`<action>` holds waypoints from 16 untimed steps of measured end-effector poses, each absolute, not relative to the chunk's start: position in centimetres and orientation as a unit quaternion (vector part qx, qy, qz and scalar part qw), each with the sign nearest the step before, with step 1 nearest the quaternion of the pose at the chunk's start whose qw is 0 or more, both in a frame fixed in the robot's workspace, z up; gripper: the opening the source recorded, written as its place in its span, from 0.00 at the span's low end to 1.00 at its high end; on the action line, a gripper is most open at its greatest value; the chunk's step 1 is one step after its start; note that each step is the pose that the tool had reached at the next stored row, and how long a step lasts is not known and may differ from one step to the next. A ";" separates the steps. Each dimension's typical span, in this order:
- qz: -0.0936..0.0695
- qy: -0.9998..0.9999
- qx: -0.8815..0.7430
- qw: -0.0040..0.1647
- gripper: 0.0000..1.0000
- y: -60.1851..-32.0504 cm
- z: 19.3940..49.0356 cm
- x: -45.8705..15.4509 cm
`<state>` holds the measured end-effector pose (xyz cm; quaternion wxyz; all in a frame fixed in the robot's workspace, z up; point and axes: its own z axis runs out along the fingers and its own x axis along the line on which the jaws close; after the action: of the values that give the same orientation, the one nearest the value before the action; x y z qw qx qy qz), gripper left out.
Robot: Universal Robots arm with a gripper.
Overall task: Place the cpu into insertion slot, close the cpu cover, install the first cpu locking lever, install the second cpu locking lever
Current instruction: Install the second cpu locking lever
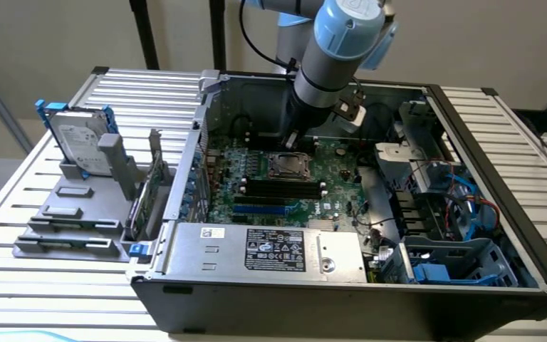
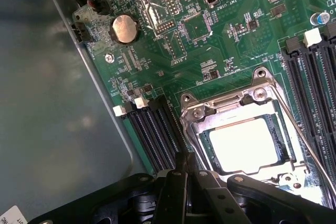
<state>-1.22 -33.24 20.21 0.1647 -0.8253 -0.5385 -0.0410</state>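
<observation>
The cpu (image 2: pixel 251 142) lies in the insertion slot (image 1: pixel 288 165) with its silvery face up, glaring bright. The cpu cover (image 2: pixel 231 103), a silvery frame with a square window, lies flat over it. A thin metal locking lever (image 2: pixel 307 142) runs along one side of the socket. My gripper (image 2: pixel 187 163) is shut, its two black fingers pressed together with nothing between them, and its tips sit just beside the socket's edge. In the exterior view the arm reaches down into the open computer case, with the gripper (image 1: pixel 296 142) just above the socket's far side.
Long black memory slots (image 2: pixel 152 129) flank the socket on the green motherboard (image 2: pixel 210 51). A coin battery (image 2: pixel 125 29) lies further off. The case's grey wall (image 2: pixel 47 103) is close by. A power supply (image 1: pixel 264 249), a blue drive cage (image 1: pixel 454 260) and a hard drive (image 1: pixel 79 142) surround the board.
</observation>
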 end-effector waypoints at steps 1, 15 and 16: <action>-0.041 -0.539 -0.825 0.165 0.11 -33.2 20.2 -1.2; -0.039 -0.538 -0.825 0.166 0.11 -35.1 21.1 -1.3; -0.039 -0.538 -0.825 0.166 0.11 -35.4 21.2 -1.3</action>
<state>-1.28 -35.40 21.17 0.1660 -0.8254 -0.5381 -0.0392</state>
